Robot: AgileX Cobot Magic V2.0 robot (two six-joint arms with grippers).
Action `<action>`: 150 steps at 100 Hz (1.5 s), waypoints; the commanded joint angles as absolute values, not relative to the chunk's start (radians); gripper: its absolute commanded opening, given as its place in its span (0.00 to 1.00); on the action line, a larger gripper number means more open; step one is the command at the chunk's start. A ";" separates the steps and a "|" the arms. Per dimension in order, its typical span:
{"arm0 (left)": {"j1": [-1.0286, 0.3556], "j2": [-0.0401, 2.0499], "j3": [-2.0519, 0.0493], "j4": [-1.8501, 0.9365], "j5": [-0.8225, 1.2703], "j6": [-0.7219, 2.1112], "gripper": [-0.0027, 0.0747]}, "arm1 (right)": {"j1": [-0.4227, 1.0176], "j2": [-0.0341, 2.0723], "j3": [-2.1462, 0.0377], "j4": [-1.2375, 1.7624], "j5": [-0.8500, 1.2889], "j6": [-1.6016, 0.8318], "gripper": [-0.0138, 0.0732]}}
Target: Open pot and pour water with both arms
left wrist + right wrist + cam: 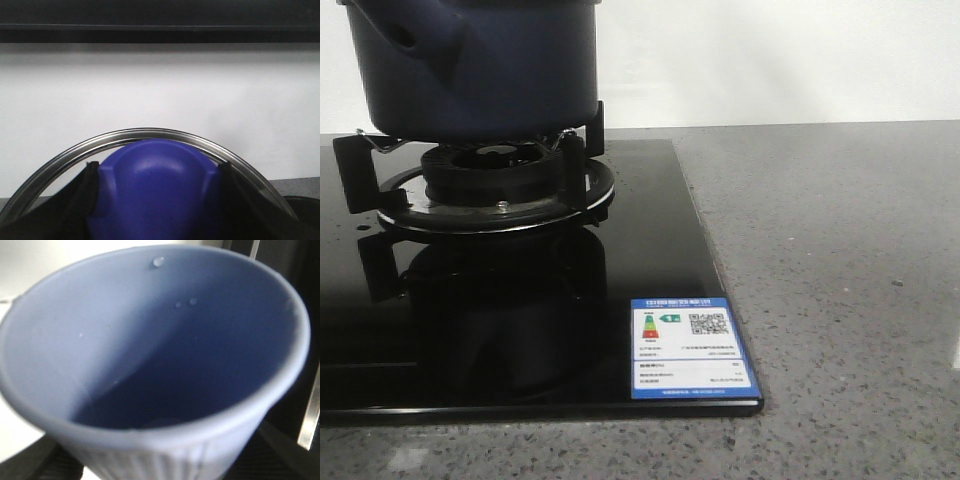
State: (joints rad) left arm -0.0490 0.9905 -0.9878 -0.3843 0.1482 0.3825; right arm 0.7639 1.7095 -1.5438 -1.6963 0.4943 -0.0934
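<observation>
The dark navy pot (470, 70) stands on the gas burner (495, 170) at the far left of the front view; its top is cut off by the frame, and its side handle with a hole (405, 35) shows at the upper left. No gripper shows in the front view. My left gripper (157, 170) is shut on the lid's blue knob (157, 200); the lid's metal rim (150, 132) arcs beyond it against a white wall. My right gripper (160, 467) is shut on the light blue ribbed cup (125, 320), whose inner wall carries a few droplets.
The burner sits on a black glass hob (650, 270) with black pan supports (588, 150) and a blue energy label (690, 348) at its front right corner. Grey speckled countertop (840, 280) lies to the right and front. A white wall (780, 60) stands behind.
</observation>
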 commanded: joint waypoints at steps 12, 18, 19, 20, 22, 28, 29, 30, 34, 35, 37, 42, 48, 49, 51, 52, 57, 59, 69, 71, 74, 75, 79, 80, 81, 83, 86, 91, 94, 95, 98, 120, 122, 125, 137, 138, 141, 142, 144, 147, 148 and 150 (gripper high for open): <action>-0.048 0.966 -1.025 -0.398 0.050 0.383 0.47 | 0.765 1.655 -1.584 -1.686 0.517 0.109 0.49; -0.048 0.966 -1.025 -0.398 0.050 0.383 0.47 | 0.766 1.653 -1.584 -1.659 0.530 0.207 0.49; -0.048 0.966 -1.025 -0.398 0.050 0.383 0.47 | 0.767 1.653 -1.584 -1.656 0.536 0.231 0.49; -0.048 0.966 -1.025 -0.398 0.050 0.383 0.47 | 0.767 1.653 -1.584 -1.651 0.539 0.243 0.49; -0.048 0.966 -1.025 -0.398 0.050 0.383 0.47 | 0.770 1.653 -1.584 -1.638 0.549 0.277 0.49; -0.048 0.966 -1.025 -0.398 0.050 0.383 0.47 | 0.774 1.646 -1.584 -1.584 0.578 0.360 0.49; -0.048 0.966 -1.025 -0.398 0.050 0.383 0.47 | 0.774 1.647 -1.584 -1.576 0.582 0.367 0.49; -0.050 0.966 -1.025 -0.398 0.050 0.383 0.47 | 0.775 1.645 -1.584 -1.557 0.583 0.373 0.49; -0.057 0.966 -1.025 -0.398 0.050 0.383 0.47 | 0.777 1.635 -1.584 -1.507 0.595 0.401 0.49; -0.058 0.966 -1.025 -0.398 0.050 0.383 0.47 | 0.777 1.632 -1.584 -1.483 0.598 0.408 0.49; -0.064 0.966 -1.025 -0.398 0.050 0.383 0.47 | 0.778 1.628 -1.584 -1.459 0.606 0.413 0.49; -0.077 0.966 -1.025 -0.398 0.050 0.383 0.47 | 0.777 1.613 -1.584 -1.383 0.618 0.422 0.49; -0.095 0.966 -1.025 -0.398 0.050 0.383 0.47 | 0.774 1.593 -1.584 -1.334 0.637 0.440 0.49; -0.097 0.966 -1.025 -0.398 0.050 0.383 0.47 | 0.773 1.588 -1.584 -1.325 0.639 0.449 0.49; -0.103 0.966 -1.025 -0.398 0.048 0.383 0.47 | 0.771 1.578 -1.584 -1.318 0.643 0.461 0.49; -0.105 0.966 -1.025 -0.398 0.048 0.383 0.47 | 0.769 1.575 -1.584 -1.310 0.646 0.474 0.49; -0.121 0.966 -1.025 -0.398 0.046 0.383 0.47 | 0.757 1.551 -1.584 -1.275 0.655 0.549 0.49; -0.125 0.966 -1.025 -0.398 0.046 0.383 0.47 | 0.750 1.539 -1.584 -1.255 0.656 0.591 0.49; -0.152 0.966 -1.025 -0.398 0.046 0.383 0.47 | 0.694 1.475 -1.567 -1.161 0.654 0.757 0.49; -0.155 0.966 -1.025 -0.398 0.046 0.383 0.47 | 0.680 1.459 -1.557 -1.149 0.647 0.790 0.49; -0.160 0.966 -1.025 -0.398 0.045 0.383 0.47 | 0.657 1.430 -1.532 -1.141 0.634 0.830 0.49; -0.162 0.966 -1.025 -0.398 0.043 0.383 0.47 | 0.652 1.423 -1.526 -1.141 0.625 0.850 0.49; -0.165 0.966 -1.025 -0.398 0.044 0.383 0.47 | 0.623 1.385 -1.484 -1.141 0.600 0.895 0.49; -0.165 0.966 -1.025 -0.398 0.044 0.383 0.47 | 0.619 1.378 -1.476 -1.141 0.588 0.909 0.49; -0.167 0.966 -1.025 -0.398 0.044 0.383 0.47 | 0.610 1.363 -1.460 -1.141 0.582 0.916 0.49; -0.167 0.966 -1.025 -0.398 0.044 0.383 0.47 | 0.601 1.349 -1.442 -1.141 0.562 0.933 0.49; -0.170 0.966 -1.025 -0.398 0.044 0.383 0.47 | 0.578 1.314 -1.404 -1.141 0.535 0.955 0.49; -0.172 0.966 -1.025 -0.398 0.044 0.383 0.47 | 0.544 1.261 -1.319 -1.141 0.485 0.993 0.49; -0.172 0.966 -1.025 -0.398 0.044 0.383 0.47 | 0.522 1.231 -1.272 -1.141 0.441 1.017 0.49; -0.174 0.966 -1.025 -0.398 0.044 0.383 0.47 | 0.510 1.216 -1.248 -1.143 0.431 1.022 0.49; -0.174 0.966 -1.025 -0.398 0.044 0.383 0.47 | 0.485 1.186 -1.200 -1.145 0.393 1.044 0.49; -0.174 0.966 -1.025 -0.398 0.044 0.383 0.47 | 0.254 1.057 -0.869 -1.150 0.104 1.201 0.49; -0.174 0.966 -1.025 -0.398 0.044 0.383 0.47 | 0.234 1.057 -0.847 -1.150 0.077 1.206 0.49; -0.174 0.966 -1.025 -0.398 0.044 0.383 0.47 | 0.208 1.057 -0.823 -1.150 0.040 1.212 0.49; -0.174 0.966 -1.025 -0.398 0.044 0.383 0.47 | 0.115 1.090 -0.766 -1.150 -0.105 1.212 0.49; -0.174 0.966 -1.025 -0.398 0.044 0.383 0.47 | 0.111 1.097 -0.765 -1.150 -0.117 1.212 0.49; -0.174 0.966 -1.025 -0.398 0.044 0.383 0.47 | 0.093 1.111 -0.765 -1.150 -0.134 1.212 0.49; -0.174 0.966 -1.025 -0.398 0.044 0.383 0.47 | 0.086 1.119 -0.765 -1.150 -0.137 1.212 0.49; -0.174 0.966 -1.025 -0.398 0.044 0.383 0.47 | 0.076 1.127 -0.765 -1.150 -0.147 1.212 0.49; -0.174 0.966 -1.025 -0.398 0.044 0.383 0.47 | 0.063 1.148 -0.765 -1.150 -0.160 1.212 0.49; -0.174 0.966 -1.025 -0.398 0.044 0.383 0.47 | 0.060 1.153 -0.765 -1.150 -0.168 1.212 0.49; -0.174 0.966 -1.025 -0.398 0.044 0.383 0.47 | 0.052 1.166 -0.765 -1.150 -0.178 1.212 0.49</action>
